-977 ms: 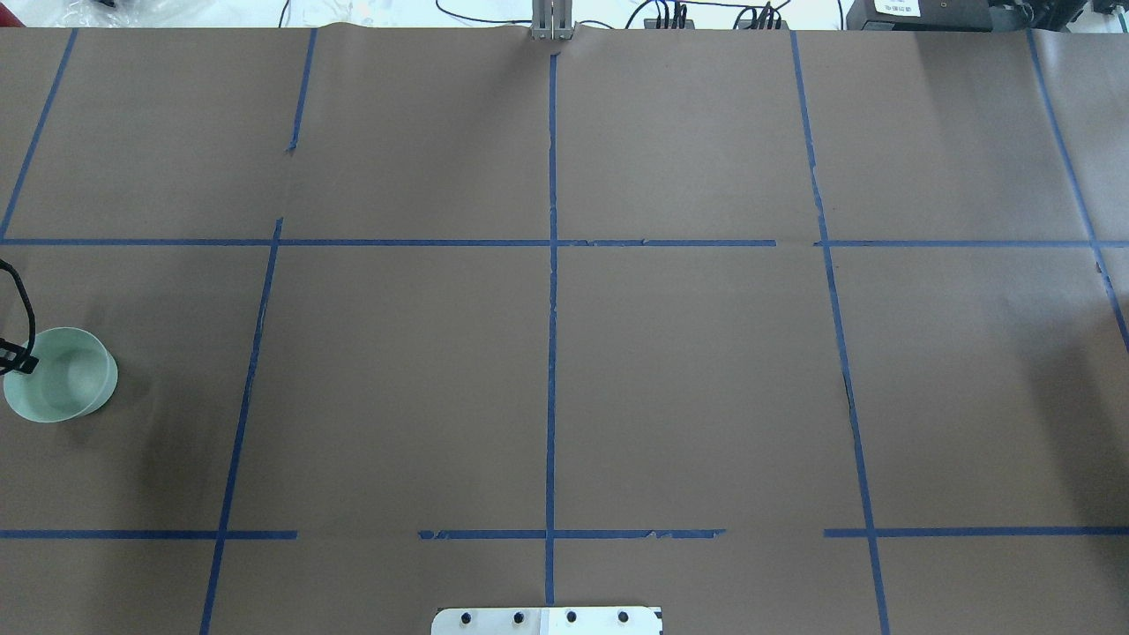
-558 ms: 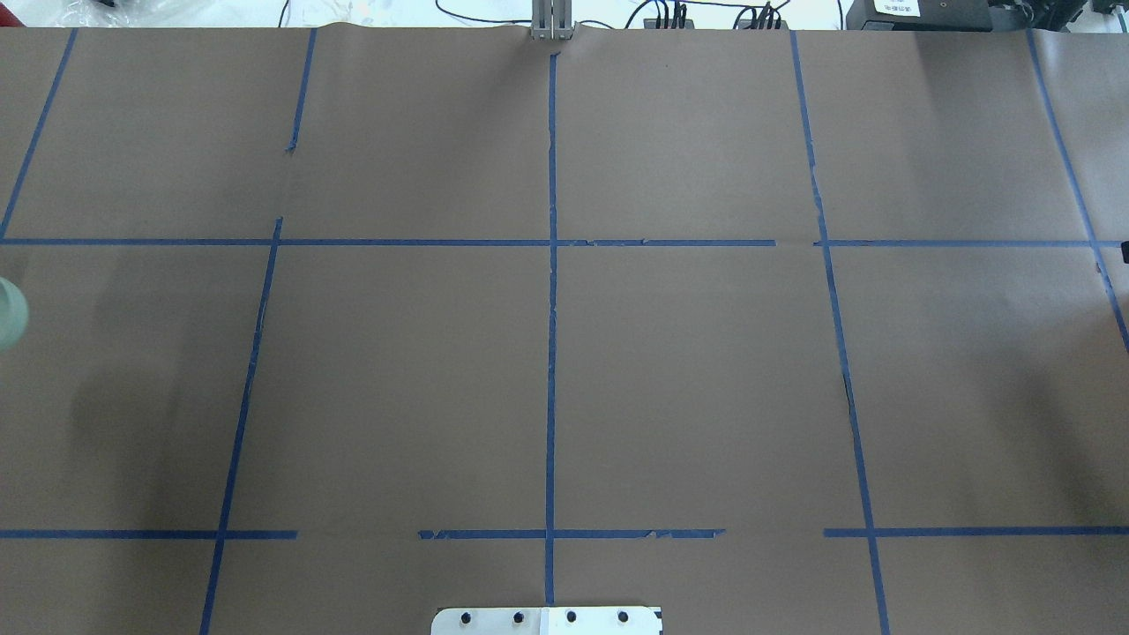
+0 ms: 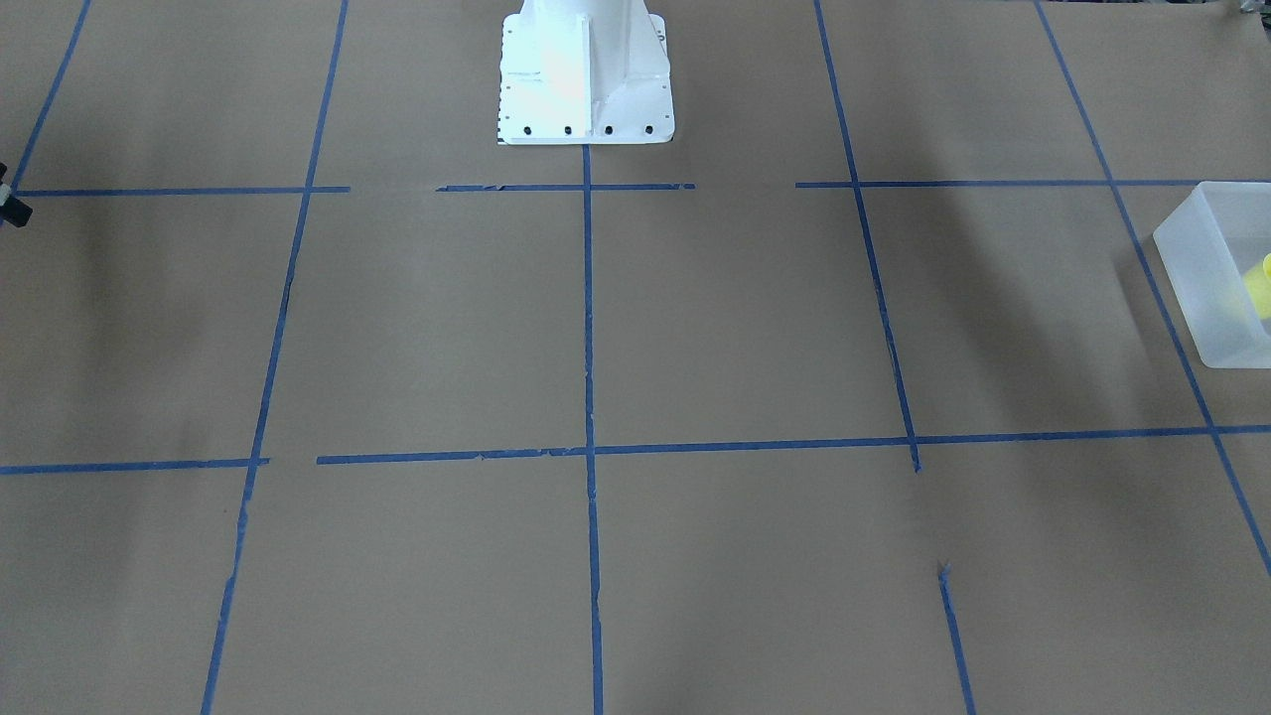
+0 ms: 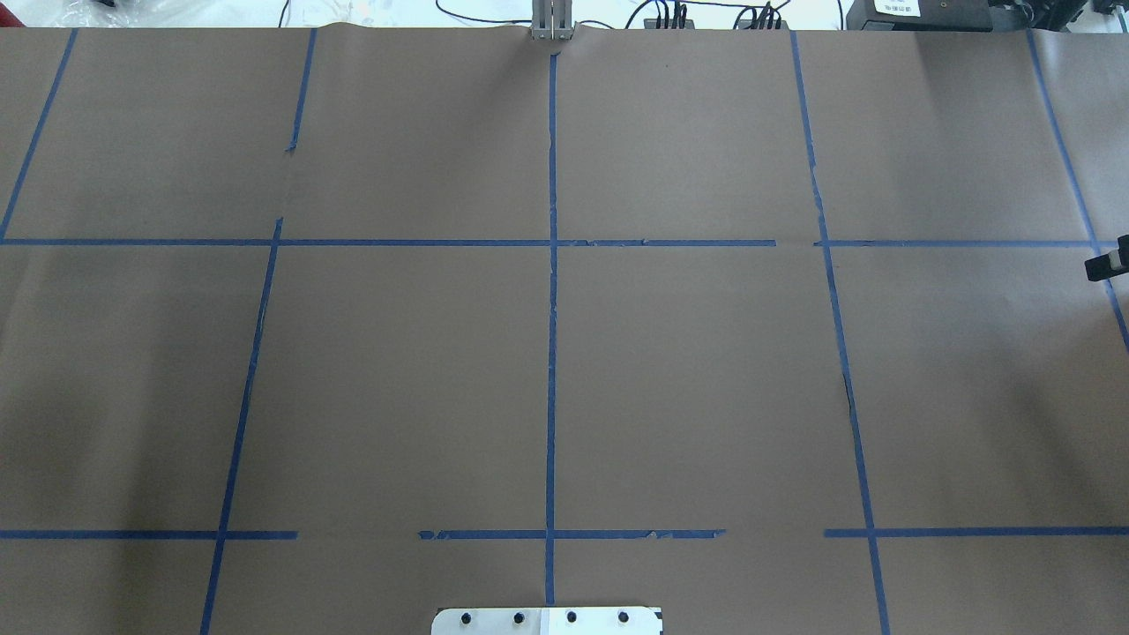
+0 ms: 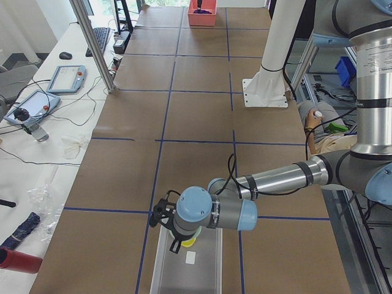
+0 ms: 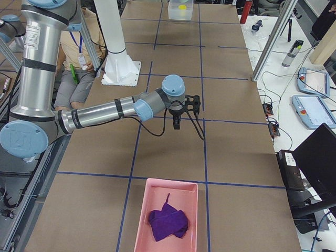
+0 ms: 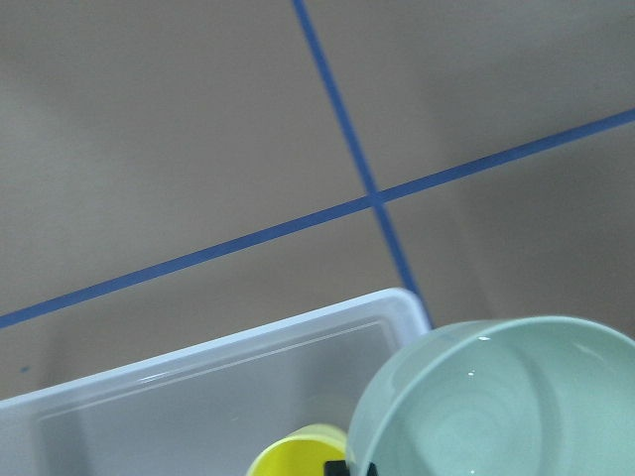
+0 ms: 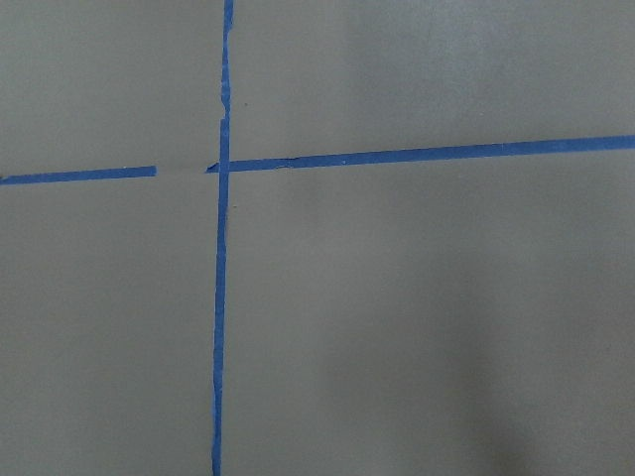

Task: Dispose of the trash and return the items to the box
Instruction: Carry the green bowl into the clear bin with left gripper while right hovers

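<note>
My left gripper (image 5: pixel 175 241) hangs over the translucent white box (image 5: pixel 184 272) at the table's left end. It holds a pale green bowl (image 7: pixel 496 397) by the rim, above the box's corner (image 7: pixel 198 397). A small yellow cup (image 7: pixel 293 456) lies inside the box, also seen in the front view (image 3: pixel 1263 283) within the box (image 3: pixel 1206 268). My right gripper (image 6: pixel 178 119) hangs above bare table near the right end; only its edge shows overhead (image 4: pixel 1107 262). It is open.
A pink tray (image 6: pixel 167 189) with a purple cloth (image 6: pixel 168 223) sits at the table's right end. The white robot base (image 3: pixel 586 70) stands at the table's near-robot edge. Blue tape lines grid the brown table cover.
My left gripper and the green bowl moved left out of the overhead view. Part of my right gripper has come into that view's right edge.
</note>
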You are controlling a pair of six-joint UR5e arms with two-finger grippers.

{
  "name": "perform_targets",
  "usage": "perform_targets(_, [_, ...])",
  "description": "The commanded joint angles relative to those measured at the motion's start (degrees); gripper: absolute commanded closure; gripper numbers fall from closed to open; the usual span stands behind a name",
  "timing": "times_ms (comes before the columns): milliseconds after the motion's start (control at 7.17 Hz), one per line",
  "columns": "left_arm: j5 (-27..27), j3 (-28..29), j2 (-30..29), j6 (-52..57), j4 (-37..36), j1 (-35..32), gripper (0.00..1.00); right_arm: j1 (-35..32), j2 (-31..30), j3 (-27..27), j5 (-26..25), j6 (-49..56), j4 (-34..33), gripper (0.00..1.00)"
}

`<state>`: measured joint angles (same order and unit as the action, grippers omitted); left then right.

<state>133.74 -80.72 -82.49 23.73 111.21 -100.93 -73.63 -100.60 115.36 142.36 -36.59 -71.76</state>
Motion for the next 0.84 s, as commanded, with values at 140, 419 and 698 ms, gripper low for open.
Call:
perform_targets(140, [-4.96,12.65,-4.84,4.31,0.33,-4.7,1.0,0.94,0.14,-0.05,-0.24,-1.12,0.04,0.0])
perform_targets(419, [-8.75,24.5,-11.61,3.61,7.49,-4.8,1.0,0.94,0.23,-0.05,-0.24,-1.12,0.04,0.0])
perform_targets(698, [-8.15,25.61,-11.64,-0.06,8.15,-4.72,1.0,0.94,0.23,0.04,-0.15,-1.12,0.13,0.0])
